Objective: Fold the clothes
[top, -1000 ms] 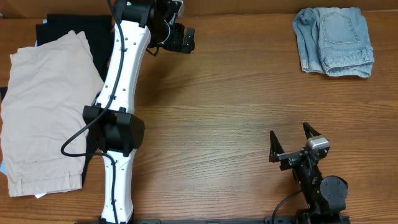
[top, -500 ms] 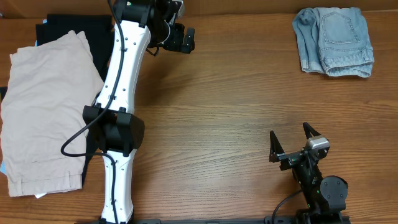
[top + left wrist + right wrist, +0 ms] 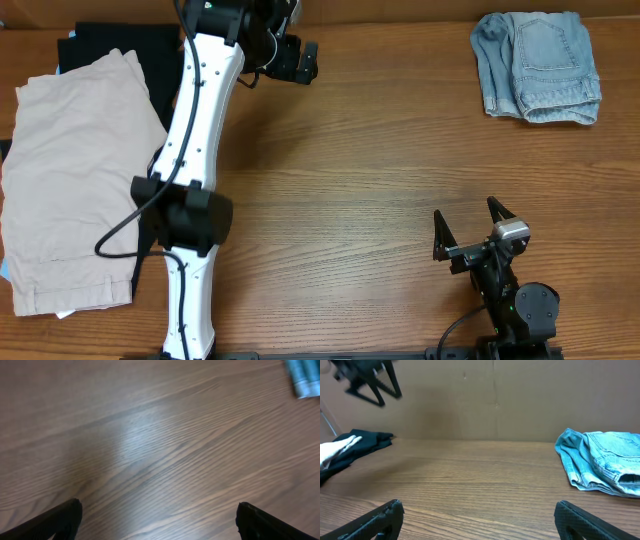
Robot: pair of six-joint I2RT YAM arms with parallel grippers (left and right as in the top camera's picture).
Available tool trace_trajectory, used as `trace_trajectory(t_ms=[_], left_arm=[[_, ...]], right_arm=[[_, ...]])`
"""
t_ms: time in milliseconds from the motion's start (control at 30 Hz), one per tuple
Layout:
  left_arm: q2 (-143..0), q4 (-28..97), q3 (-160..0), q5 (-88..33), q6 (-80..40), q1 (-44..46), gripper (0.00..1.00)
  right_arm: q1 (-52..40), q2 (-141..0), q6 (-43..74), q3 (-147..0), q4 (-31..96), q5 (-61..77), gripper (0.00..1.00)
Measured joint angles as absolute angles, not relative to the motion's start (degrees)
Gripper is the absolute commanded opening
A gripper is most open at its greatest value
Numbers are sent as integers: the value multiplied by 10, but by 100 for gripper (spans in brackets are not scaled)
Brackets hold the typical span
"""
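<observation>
- Denim shorts (image 3: 537,66) lie bunched at the table's (image 3: 360,150) far right corner, well apart from both arms.
- Left gripper (image 3: 305,62) spread wide over bare wood, far side.
- Right gripper (image 3: 467,224) spread wide, near edge.
- Beige shorts (image 3: 70,180) overlap black garment (image 3: 110,40), left side.

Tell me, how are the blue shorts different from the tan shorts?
The blue shorts are faded denim; the tan shorts are plain beige cloth. The blue shorts are folded into a small bundle, while the tan shorts lie spread out and look much bigger. The blue shorts sit on bare table; the tan shorts partly cover a black garment. Both are shorts resting on that table.
</observation>
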State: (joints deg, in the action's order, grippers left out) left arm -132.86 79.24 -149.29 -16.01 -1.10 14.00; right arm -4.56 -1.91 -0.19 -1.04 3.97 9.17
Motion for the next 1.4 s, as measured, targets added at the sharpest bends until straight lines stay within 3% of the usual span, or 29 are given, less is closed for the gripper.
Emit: trace_trajectory(t_ms=[267,467,733,1400], left_arm=[[-1145,789,-1428,-160,-11,143,100],[-996,790,-1292,-160,-11,142,100],[-900,770,-1116,-147,-11,131,100],[-554,136,-465,-124,-11,54,100]], right_arm=[[-46,-19,-2,-10,40,90,100],[-46,-19,-2,-10,40,90,100],[-46,-19,-2,-10,40,90,100],[-45,-19,-2,-10,41,90,100]])
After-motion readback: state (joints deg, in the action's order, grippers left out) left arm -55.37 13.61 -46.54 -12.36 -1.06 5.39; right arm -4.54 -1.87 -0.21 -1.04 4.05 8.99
